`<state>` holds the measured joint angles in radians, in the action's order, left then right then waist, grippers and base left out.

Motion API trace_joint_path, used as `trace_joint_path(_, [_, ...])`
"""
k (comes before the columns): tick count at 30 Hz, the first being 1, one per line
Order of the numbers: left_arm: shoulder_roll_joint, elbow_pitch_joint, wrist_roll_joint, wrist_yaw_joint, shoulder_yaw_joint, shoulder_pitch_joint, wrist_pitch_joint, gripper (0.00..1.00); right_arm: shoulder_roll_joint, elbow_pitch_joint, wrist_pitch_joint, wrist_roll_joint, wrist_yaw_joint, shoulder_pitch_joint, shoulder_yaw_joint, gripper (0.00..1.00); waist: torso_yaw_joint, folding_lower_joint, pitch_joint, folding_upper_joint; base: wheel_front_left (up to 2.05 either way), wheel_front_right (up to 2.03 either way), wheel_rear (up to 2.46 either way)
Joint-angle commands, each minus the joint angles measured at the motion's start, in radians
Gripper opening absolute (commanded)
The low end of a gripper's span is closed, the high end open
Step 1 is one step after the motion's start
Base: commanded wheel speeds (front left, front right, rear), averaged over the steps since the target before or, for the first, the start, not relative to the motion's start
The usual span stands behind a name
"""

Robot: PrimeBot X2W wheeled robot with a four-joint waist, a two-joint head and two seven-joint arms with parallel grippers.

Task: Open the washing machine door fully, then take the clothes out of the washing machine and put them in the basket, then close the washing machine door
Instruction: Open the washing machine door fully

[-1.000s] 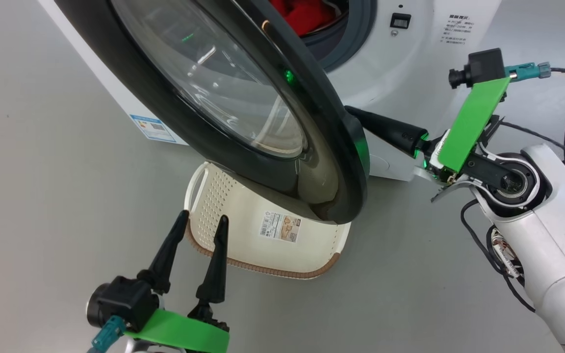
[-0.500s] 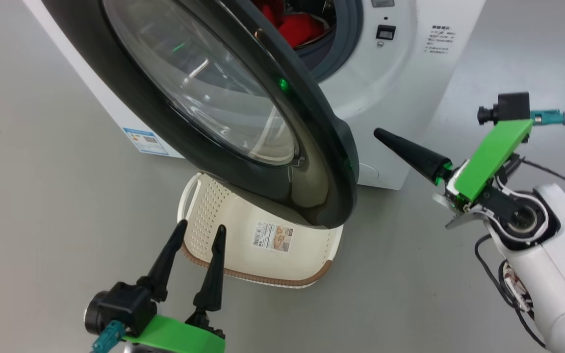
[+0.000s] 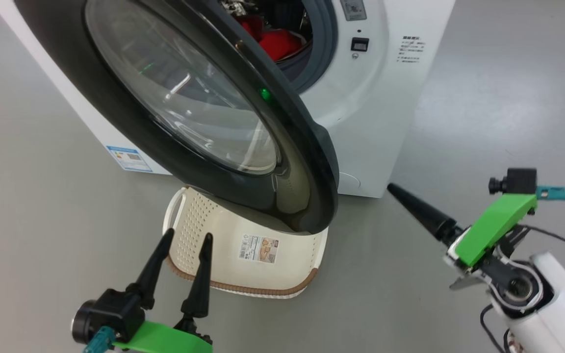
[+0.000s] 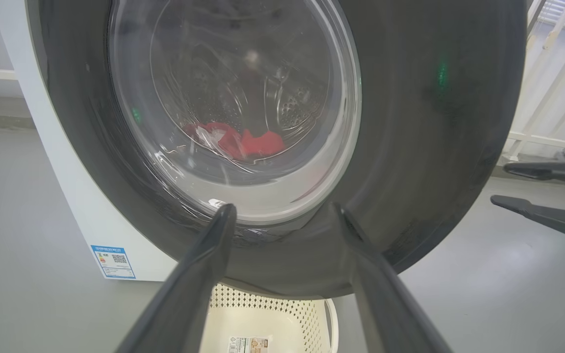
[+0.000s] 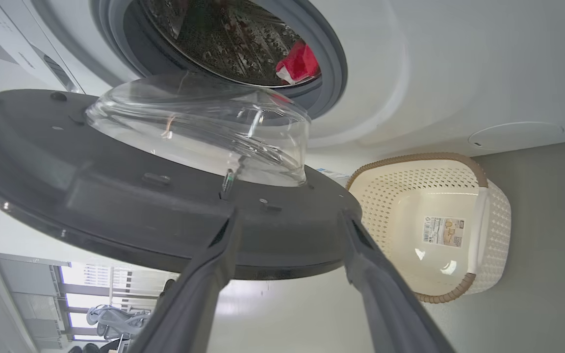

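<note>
The washing machine door (image 3: 307, 162), black-rimmed with a bulging glass window (image 5: 204, 132), stands swung out from the white washing machine (image 3: 385, 98). Red clothes (image 3: 275, 41) lie in the steel drum (image 5: 223, 39), also seen through the glass as clothes (image 4: 258, 142). The cream basket (image 3: 199, 230) sits on the floor under the door's lower edge, with nothing in it. My left gripper (image 3: 188, 235) is open in front of the basket, facing the door's outer side. My right gripper (image 3: 395, 191) hangs open to the right of the door's free edge, clear of it, holding nothing.
Grey floor (image 3: 483, 98) spreads around the machine, with room on the right. The door overhangs part of the basket (image 5: 410, 206). A white railing (image 4: 552, 98) and windows stand behind the right side.
My right gripper has drawn back from the door's edge toward the lower right and has opened. The head camera has shifted, so the machine sits further left and more of the drum shows.
</note>
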<state>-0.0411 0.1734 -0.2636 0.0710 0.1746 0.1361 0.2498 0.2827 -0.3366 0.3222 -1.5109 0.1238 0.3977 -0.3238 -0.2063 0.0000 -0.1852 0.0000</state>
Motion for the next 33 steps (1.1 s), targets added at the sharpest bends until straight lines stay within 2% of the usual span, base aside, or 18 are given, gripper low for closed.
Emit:
trace_joint_path(1, [-0.009, -0.017, 0.009, 0.005, -0.039, -0.003, 0.012, 1.0, 0.008, 0.03, -0.015, 0.019, 0.007, -0.016, -0.021, 1.0, 0.01, 0.0, 0.003, 0.0, 0.0, 0.0, 0.0])
trace_joint_path(9, [-0.009, -0.007, 0.02, 0.013, -0.065, -0.005, 0.012, 1.0, 0.045, -0.001, -0.146, 0.112, 0.007, -0.076, -0.088, 1.0, 0.041, 0.0, 0.001, 0.0, 0.0, 0.0, 0.0])
trace_joint_path(25, [-0.009, 0.019, 0.028, 0.02, -0.109, -0.019, 0.012, 1.0, 0.113, -0.137, -0.526, 0.328, 0.007, -0.107, -0.255, 1.0, 0.096, 0.0, 0.013, 0.0, 0.0, 0.0, 0.0])
trace_joint_path(28, [-0.009, 0.019, 0.03, 0.021, -0.114, -0.017, 0.012, 1.0, 0.113, -0.163, -0.565, 0.376, 0.007, -0.105, -0.27, 1.0, 0.1, 0.0, 0.011, 0.0, 0.0, 0.0, 0.0])
trace_joint_path(33, [-0.009, 0.02, 0.032, 0.022, -0.119, -0.014, 0.012, 1.0, 0.096, -0.178, -0.582, 0.447, 0.007, -0.106, -0.237, 1.0, 0.105, 0.0, 0.007, 0.0, 0.0, 0.0, 0.0])
